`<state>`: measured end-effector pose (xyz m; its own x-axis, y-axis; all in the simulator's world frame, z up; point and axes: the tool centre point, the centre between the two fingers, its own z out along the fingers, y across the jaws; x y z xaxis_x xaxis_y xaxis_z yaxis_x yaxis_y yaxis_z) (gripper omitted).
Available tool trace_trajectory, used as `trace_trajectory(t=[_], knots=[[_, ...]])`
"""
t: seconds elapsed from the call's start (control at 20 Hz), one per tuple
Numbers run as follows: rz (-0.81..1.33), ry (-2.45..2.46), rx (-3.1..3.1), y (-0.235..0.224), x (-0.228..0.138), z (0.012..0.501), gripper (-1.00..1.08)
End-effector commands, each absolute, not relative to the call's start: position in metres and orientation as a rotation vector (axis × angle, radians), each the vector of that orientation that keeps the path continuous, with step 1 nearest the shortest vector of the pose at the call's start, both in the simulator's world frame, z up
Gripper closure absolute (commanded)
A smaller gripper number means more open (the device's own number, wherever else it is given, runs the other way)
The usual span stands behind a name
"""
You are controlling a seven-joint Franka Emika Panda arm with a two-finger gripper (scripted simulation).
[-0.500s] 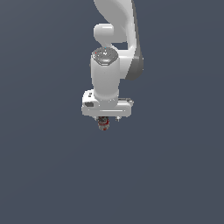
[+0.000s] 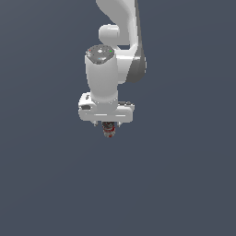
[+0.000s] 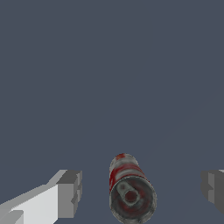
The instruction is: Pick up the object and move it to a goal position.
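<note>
Overhead-ish exterior view first: white arm [image 2: 117, 41] comes down from the upper edge, wrist pointing straight down over a plain dark grey bench [image 2: 184, 184]. Directly under the wide white body of the hand [image 2: 107, 130] sits the can [image 2: 109, 131], small, red and grey, only its lower part peeking out below the hand; it is much narrower than the hand. Fingers hard to make out from here. Wrist view next: can [image 3: 130, 190] seen from above, dark top rim with a pull tab, mottled red-and-grey side. It stands between the two grey finger pads [image 3: 70, 193], clear grey gaps on both sides of the can. Hand spread wide, gripping nothing, neither pad touching the can.
</note>
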<state>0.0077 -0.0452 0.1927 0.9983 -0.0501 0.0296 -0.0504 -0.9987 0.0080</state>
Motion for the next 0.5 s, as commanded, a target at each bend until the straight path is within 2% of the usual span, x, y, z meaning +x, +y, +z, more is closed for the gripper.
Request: trace_trajectory(t=[0.0, 0.45], knots=[[0.049, -0.086, 3.133, -0.0477, 0.0083, 0.1944, -0.92], [0.044, -0.006, 3.133, -0.0477, 0.0031, 0.1884, -0.92]])
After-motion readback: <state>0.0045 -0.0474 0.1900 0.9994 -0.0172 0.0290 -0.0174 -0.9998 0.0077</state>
